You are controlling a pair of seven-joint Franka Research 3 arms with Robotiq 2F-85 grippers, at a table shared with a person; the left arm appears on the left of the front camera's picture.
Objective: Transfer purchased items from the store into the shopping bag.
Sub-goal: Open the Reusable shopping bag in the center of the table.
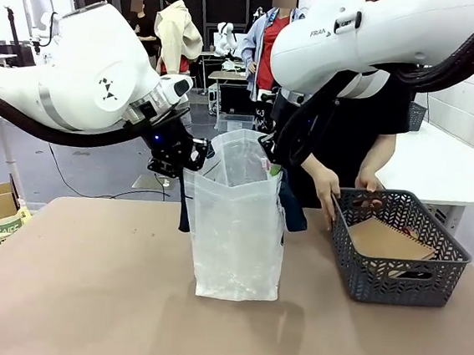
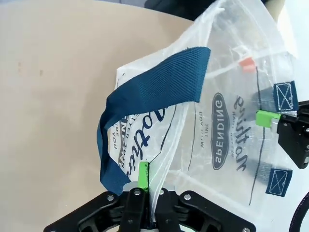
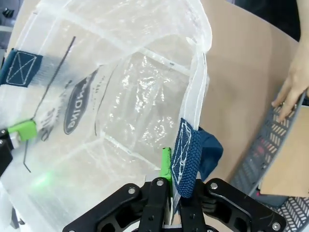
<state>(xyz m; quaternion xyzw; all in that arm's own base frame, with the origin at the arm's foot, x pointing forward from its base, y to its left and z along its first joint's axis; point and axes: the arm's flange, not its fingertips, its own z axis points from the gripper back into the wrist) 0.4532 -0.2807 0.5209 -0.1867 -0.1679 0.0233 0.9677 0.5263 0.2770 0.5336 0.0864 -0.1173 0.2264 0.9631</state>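
Shopping bag (image 1: 240,228): upright on table (image 1: 83,297), mouth held open.
Left gripper (image 2: 147,180): pinching the bag rim beside blue strap (image 2: 154,87).
Right gripper (image 3: 170,166): pinching the opposite rim at the strap stitching.
Basket (image 1: 395,281): right of the bag; tan piece (image 1: 386,240) inside; person's hand (image 1: 327,188) at its rim.

Front view across the table (image 1: 83,297) at the person (image 1: 384,133) — 2 wrist views close over the shopping bag (image 1: 240,228), opposite sides

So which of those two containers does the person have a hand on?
The dark grey mesh basket: the person's hand is on its rim. The translucent shopping bag is pinched by the left gripper and right gripper.
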